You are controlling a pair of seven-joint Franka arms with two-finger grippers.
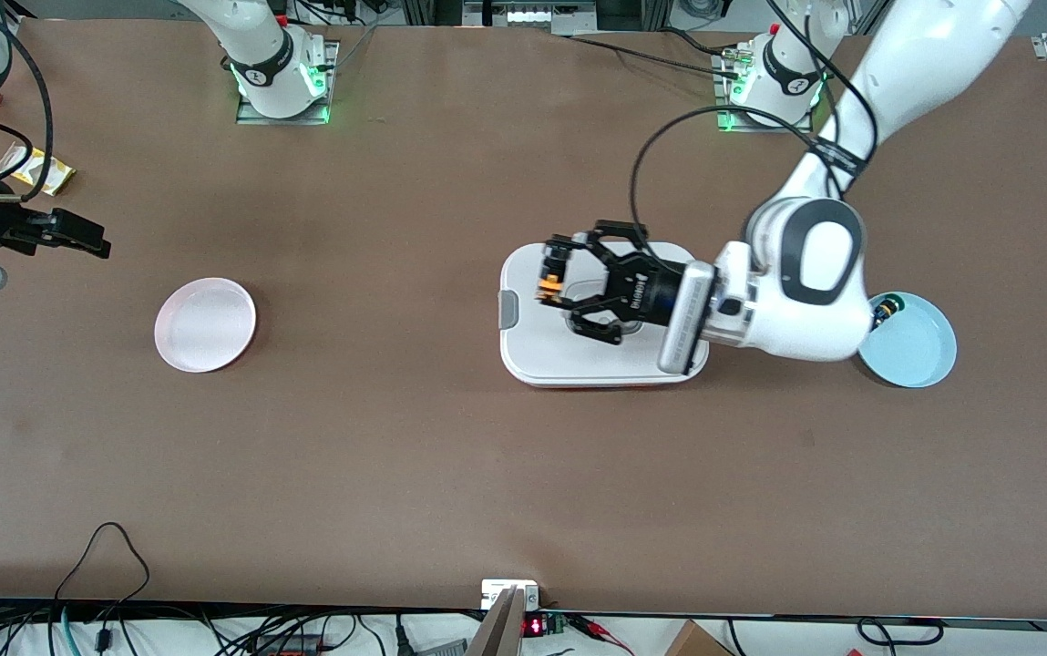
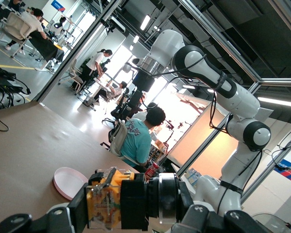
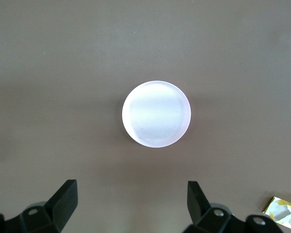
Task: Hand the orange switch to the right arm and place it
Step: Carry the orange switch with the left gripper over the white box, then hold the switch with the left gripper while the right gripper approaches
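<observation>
My left gripper (image 1: pixel 552 278) is shut on the orange switch (image 1: pixel 550 282) and holds it sideways in the air over the white lidded box (image 1: pixel 600 360). In the left wrist view the switch (image 2: pixel 109 201) lies across the left gripper (image 2: pixel 131 204), with its orange and clear body at one pad and its black and silver end at the other. My right gripper (image 1: pixel 90 239) is open and empty over the table at the right arm's end. In the right wrist view the right gripper (image 3: pixel 131 196) hangs above bare table beside the pink plate (image 3: pixel 156 113).
The pink plate (image 1: pixel 205 324) lies toward the right arm's end. A light blue bowl (image 1: pixel 919 346) at the left arm's end holds a green-capped switch (image 1: pixel 887 310). A yellow wrapper (image 1: pixel 35 171) lies near the right arm, and also shows in the right wrist view (image 3: pixel 281 211).
</observation>
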